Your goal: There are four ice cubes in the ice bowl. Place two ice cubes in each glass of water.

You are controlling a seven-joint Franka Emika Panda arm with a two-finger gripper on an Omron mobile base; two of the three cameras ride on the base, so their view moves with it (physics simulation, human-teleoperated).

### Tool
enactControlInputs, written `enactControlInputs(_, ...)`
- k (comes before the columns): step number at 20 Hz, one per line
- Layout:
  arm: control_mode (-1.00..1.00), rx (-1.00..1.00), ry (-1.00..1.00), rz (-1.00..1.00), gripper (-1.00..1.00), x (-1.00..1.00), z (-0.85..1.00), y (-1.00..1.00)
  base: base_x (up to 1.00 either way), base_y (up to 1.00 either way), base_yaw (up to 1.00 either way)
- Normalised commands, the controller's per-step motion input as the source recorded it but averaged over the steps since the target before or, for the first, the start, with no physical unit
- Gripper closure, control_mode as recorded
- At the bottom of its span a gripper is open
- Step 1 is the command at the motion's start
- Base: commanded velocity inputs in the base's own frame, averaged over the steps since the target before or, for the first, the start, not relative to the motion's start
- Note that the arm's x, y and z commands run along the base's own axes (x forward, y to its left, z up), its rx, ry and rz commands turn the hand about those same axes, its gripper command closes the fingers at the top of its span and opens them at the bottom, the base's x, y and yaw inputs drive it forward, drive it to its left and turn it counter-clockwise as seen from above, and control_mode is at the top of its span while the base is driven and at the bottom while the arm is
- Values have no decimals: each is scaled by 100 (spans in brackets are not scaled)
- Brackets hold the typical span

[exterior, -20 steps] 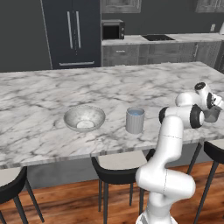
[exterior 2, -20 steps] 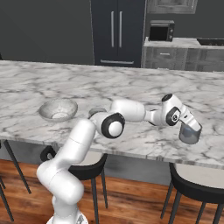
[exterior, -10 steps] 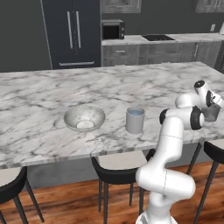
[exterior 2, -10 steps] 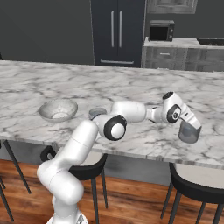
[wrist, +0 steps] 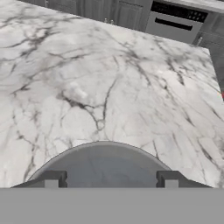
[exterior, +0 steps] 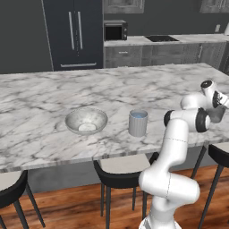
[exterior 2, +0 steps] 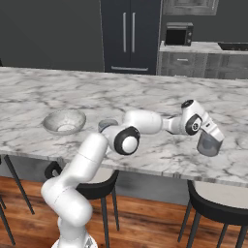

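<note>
There, end effector (wrist: 108,179) holding glass of water (wrist: 105,164).

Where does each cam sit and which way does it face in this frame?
Left base view: behind the arm to its left, looking forward and down over the marble counter; ice bowl, one glass of water; arm rises lower right.
Right base view: behind to its right, same counter; arm rises lower left, gripper holding the second glass of water.
Hand view: on the hand, looking down along the fingers at that glass's rim.
Shared: both base views show bowl, counter, fridge.
</note>
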Motion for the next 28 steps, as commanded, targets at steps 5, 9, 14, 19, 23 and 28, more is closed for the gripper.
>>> enactControlInputs(5, -100, -1, -8, 0, -100, -39, 59, 6, 0, 0, 0)
enactControlInputs(9, -100, -9, 12, 0, -100, 42, -58, 73, 0, 0, 0)
enactControlInputs(14, -100, -5, 18, 0, -100, 73, -99, 89, 0, 0, 0)
enactControlInputs(19, -100, 0, 1, -1, -100, 5, -55, 8, 0, 0, 0)
enactControlInputs(23, -100, 0, -12, 0, 100, -17, -3, 0, 0, 0, 0)
enactControlInputs(28, -100, 0, -14, 0, 100, 0, 0, 1, 0, 0, 0)
